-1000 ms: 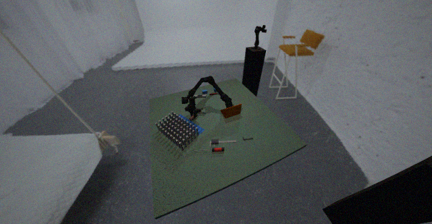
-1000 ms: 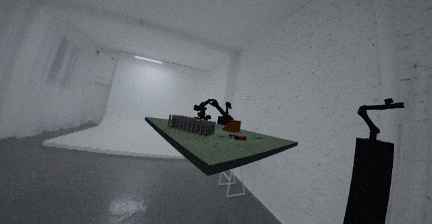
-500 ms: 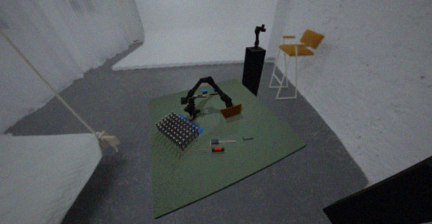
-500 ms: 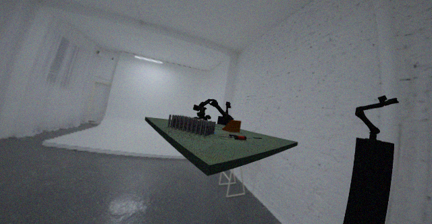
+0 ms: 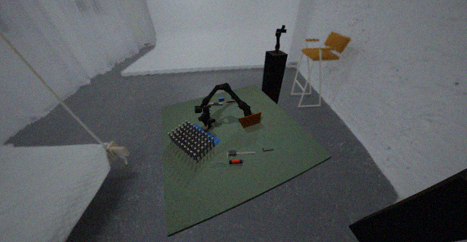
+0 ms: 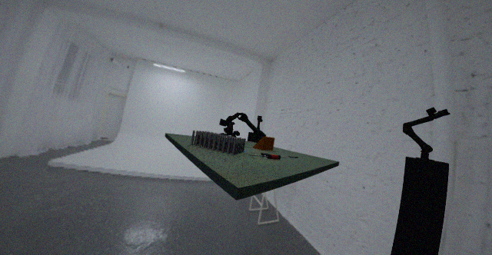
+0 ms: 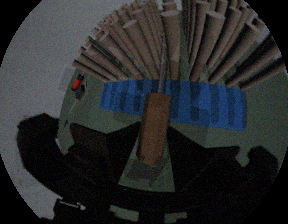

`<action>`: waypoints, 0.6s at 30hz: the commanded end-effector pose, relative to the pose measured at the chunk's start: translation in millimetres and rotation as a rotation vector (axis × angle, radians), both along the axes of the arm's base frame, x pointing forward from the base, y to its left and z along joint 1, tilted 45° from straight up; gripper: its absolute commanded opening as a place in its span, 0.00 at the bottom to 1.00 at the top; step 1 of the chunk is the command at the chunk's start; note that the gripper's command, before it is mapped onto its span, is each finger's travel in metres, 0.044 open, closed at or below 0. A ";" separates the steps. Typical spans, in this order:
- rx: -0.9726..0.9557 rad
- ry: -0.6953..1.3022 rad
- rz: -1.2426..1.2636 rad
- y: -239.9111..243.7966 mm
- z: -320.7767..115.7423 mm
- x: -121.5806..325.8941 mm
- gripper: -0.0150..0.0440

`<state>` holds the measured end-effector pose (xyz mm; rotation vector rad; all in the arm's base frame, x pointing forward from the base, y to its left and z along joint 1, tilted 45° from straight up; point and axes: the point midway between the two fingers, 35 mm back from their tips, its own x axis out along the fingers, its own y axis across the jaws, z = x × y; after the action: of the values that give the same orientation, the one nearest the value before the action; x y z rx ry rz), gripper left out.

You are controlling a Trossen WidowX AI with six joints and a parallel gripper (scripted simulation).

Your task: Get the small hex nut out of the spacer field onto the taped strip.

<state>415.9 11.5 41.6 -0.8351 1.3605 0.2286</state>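
The metal spacers (image 5: 190, 140) (image 6: 219, 142) (image 7: 131, 31) stand upright in a dense block. The blue taped strip (image 5: 216, 139) (image 7: 230, 107) lies along their front, crossed by dark shadow bands. My gripper (image 5: 207, 125) (image 7: 154, 127) is shut on a tool's wooden handle (image 7: 156, 137) and hangs low at the strip's front side. The tool's thin metal shaft (image 7: 162, 80) points away over the strip, in among the spacers. Its tip is hidden or too dim to make out. Whether it touches a spacer cannot be told. I cannot see the hex nut in any view.
A red and black screwdriver (image 5: 236, 162) (image 6: 274, 157) (image 7: 76, 84) lies beside the field, near a pale-handled tool with a grey head (image 5: 232, 153) and a small dark angled tool (image 5: 268, 149). An orange wedge (image 5: 250, 120) (image 6: 266, 144) stands by the arm's base. A small blue block (image 5: 221, 99) lies behind the arm.
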 end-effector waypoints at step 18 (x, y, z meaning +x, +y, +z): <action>0.002 -0.009 -0.005 6.7 -2.6 12.3 0.25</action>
<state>424.8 16.8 37.9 -0.8350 1.3598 0.2286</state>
